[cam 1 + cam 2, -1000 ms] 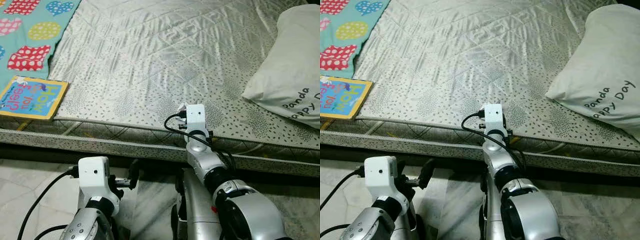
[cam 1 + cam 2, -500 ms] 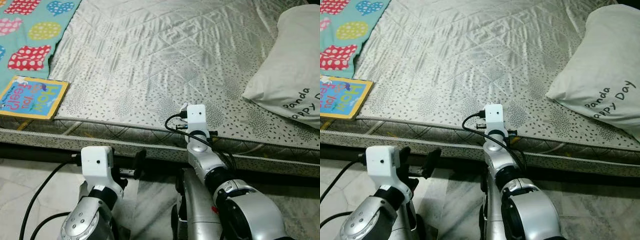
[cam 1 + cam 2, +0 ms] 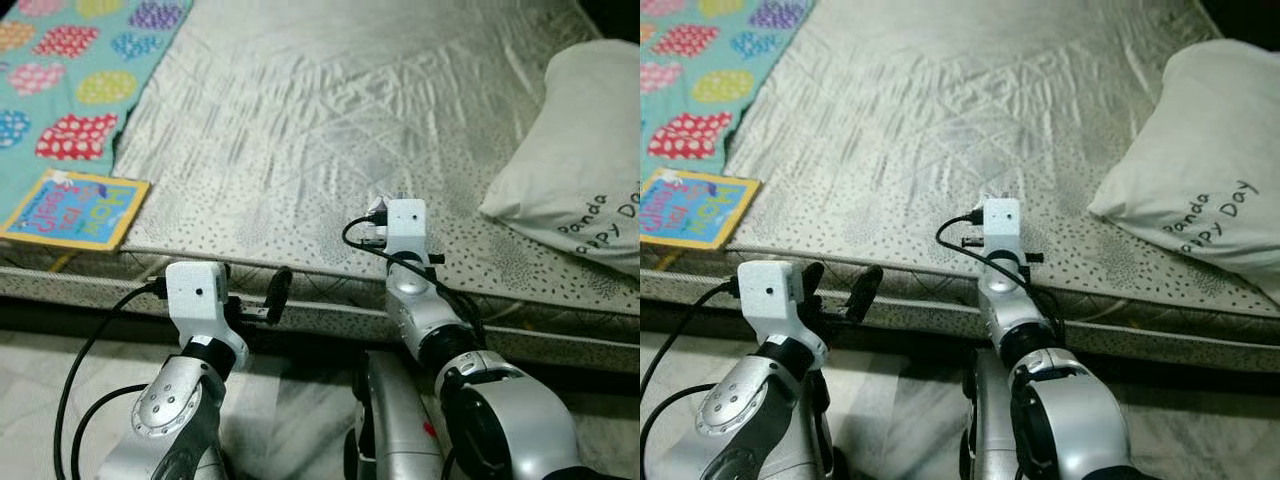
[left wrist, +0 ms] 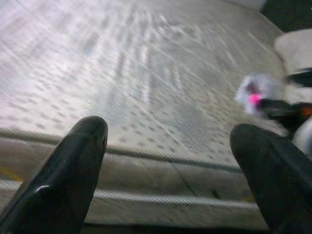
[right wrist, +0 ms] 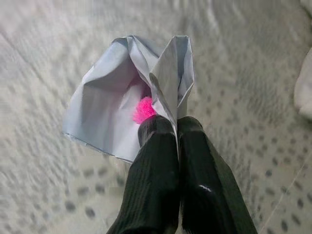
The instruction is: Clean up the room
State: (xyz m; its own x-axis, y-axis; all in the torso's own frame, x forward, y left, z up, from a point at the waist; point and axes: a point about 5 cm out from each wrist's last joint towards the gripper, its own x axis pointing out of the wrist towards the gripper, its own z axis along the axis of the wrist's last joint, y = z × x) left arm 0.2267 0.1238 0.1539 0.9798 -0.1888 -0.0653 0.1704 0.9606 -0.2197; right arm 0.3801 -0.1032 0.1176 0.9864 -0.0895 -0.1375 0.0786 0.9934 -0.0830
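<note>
Pinching a crumpled white paper scrap [image 5: 127, 92] with a fuzzy pink bit, the right gripper [image 5: 175, 127] hovers over the quilted mattress [image 3: 330, 130]; the left gripper [image 4: 170, 161] gapes empty at its edge.

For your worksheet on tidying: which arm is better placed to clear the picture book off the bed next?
Probably the left. The left gripper is open and empty, on the side of the picture book. The right gripper is shut on crumpled paper.

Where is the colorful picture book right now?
The picture book lies at the mattress's front left corner, beside the dotted teal blanket, left of the left gripper.
</note>
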